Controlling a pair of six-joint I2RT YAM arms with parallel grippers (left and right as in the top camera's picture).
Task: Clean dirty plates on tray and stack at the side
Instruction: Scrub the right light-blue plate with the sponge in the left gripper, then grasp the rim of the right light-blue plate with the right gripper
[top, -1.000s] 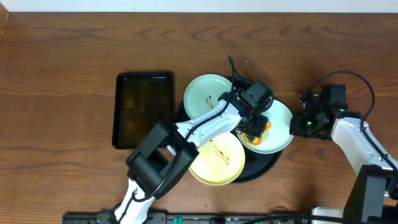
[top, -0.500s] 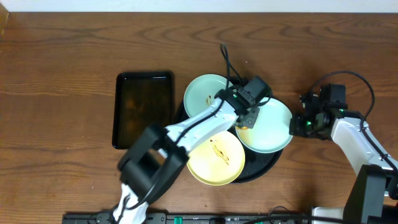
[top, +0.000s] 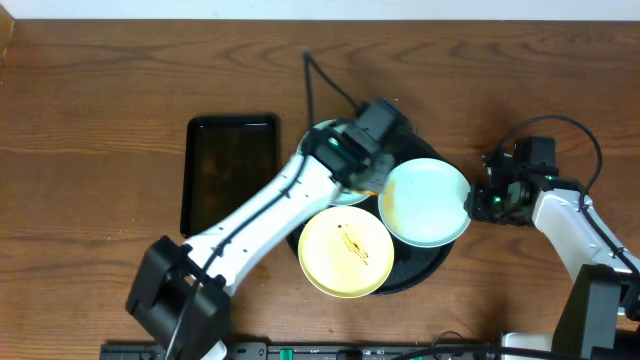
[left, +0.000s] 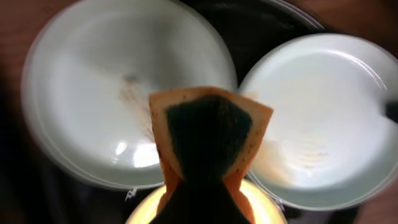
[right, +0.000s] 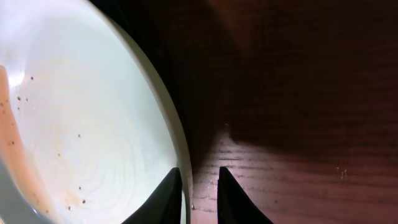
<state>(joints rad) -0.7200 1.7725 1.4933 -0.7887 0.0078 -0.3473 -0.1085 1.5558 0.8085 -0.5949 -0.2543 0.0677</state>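
My left pincer (top: 362, 172) is clamped on a folded sponge (left: 208, 134), orange at the edges with a dark, coarse scrub face. It hangs over the left mint plate (left: 93, 93), which sits at 11 o'clock on the round tray (top: 420, 268). That plate is smooth and glossy, with a faint brownish smear near its middle. My right pincer (right: 199, 193) has its fingers close together astride the thin raised rim of the right mint plate (top: 425, 203), open around it at the plate's 3 o'clock edge. This plate lies at 3 o'clock on the tray, and its outer edge juts past the black raised rim over the worktop (top: 100, 120). Its pale glaze carries light tan streaks and a few dark specks. The yellow plate (top: 345, 252) rests at 7 o'clock, also overhanging the tray's rim, with a dark brown smear at its centre. The three plates crowd one another edge to edge, showing little black between them. A glossy rectangular tray (top: 232, 175) with rounded corners lies just beside the round one at 9 o'clock. Bare brown wood grain runs wide at 12 o'clock and far out at 9 o'clock, while my right arm takes up the strip at 3 o'clock.
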